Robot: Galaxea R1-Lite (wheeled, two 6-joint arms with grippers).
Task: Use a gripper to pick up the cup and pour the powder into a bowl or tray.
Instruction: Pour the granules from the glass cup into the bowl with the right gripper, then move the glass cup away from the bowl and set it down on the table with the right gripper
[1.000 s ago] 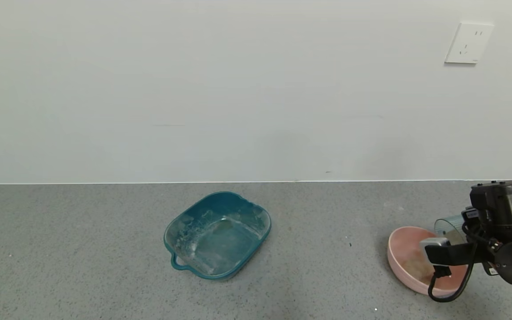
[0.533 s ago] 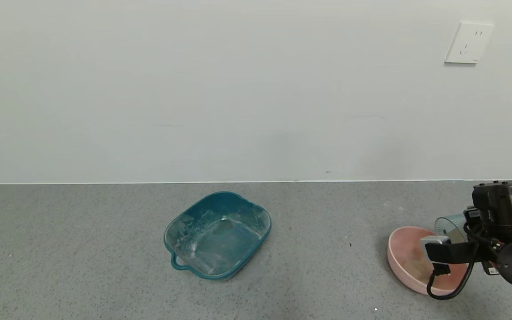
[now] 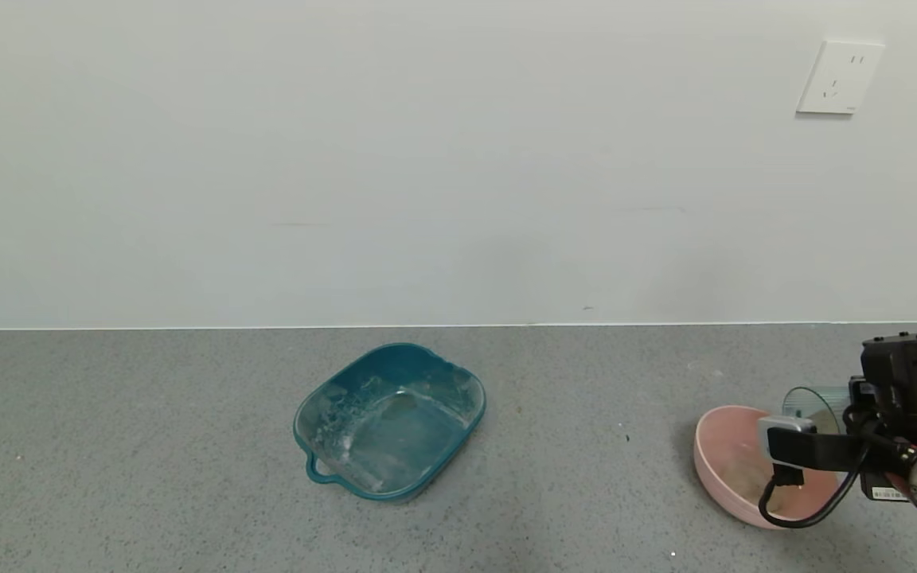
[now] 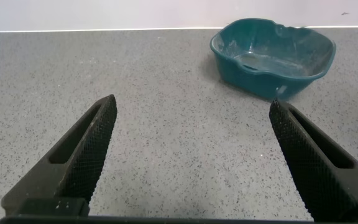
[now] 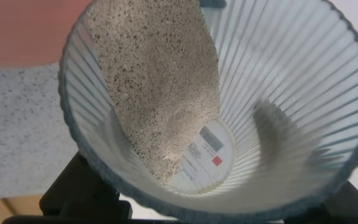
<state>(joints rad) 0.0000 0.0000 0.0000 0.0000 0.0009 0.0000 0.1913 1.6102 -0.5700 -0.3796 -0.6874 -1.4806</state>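
A small white label with a red square sits on the base of the cup, its print too small to read. The right gripper clamps the cup, tipped on its side over the pink bowl at the table's right edge, powder lying toward the rim. The left gripper hovers well above the table, spread wide, holding nothing, with the teal tray beyond it.

The left hand, fingers spread, faces a teal tray.
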